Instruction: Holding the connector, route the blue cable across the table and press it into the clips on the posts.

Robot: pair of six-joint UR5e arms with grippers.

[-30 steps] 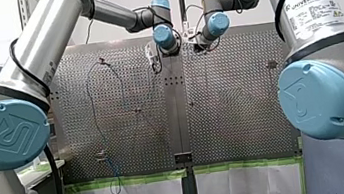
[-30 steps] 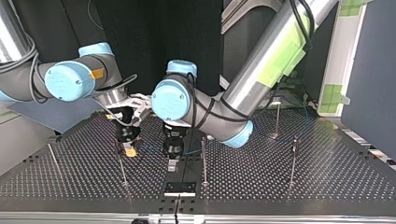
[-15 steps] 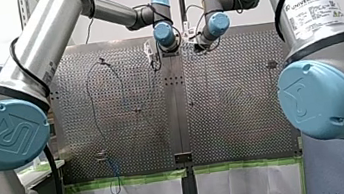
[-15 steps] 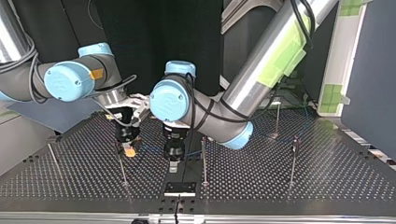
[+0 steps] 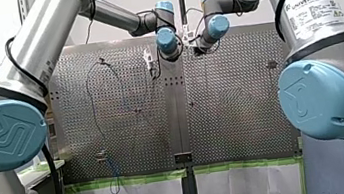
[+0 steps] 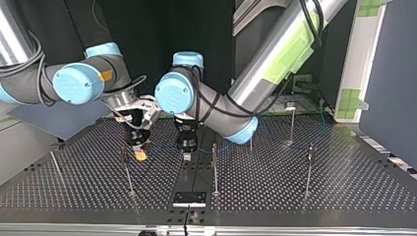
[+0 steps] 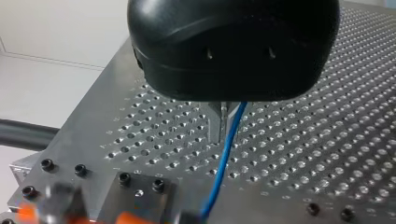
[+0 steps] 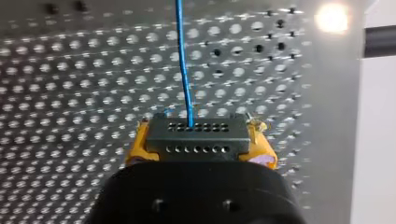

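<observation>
In the left wrist view my left gripper (image 7: 222, 135) has its metal fingers shut on the blue cable (image 7: 219, 177), which runs on past them toward the plate's edge. In the right wrist view my right gripper (image 8: 200, 128) holds the black connector (image 8: 196, 144) between yellow pads, and the cable (image 8: 183, 65) leaves its face ahead. In the top view the right gripper (image 6: 141, 156) and the left gripper (image 6: 187, 156) hang close together above the perforated table (image 6: 344, 187), with the cable (image 6: 164, 149) stretched between them. The front view shows the cable (image 5: 92, 107) looping over the table's left half.
Thin posts stand on the table: one (image 6: 128, 172) just before my right gripper, one (image 6: 214, 169) beside my left gripper, and others (image 6: 309, 169) (image 6: 292, 125) toward the top view's right. A black block (image 6: 189, 198) is bolted at the near edge.
In the top view both grippers have moved back from the near edge and the black block, the left one further. The cable between them now sits farther back.
</observation>
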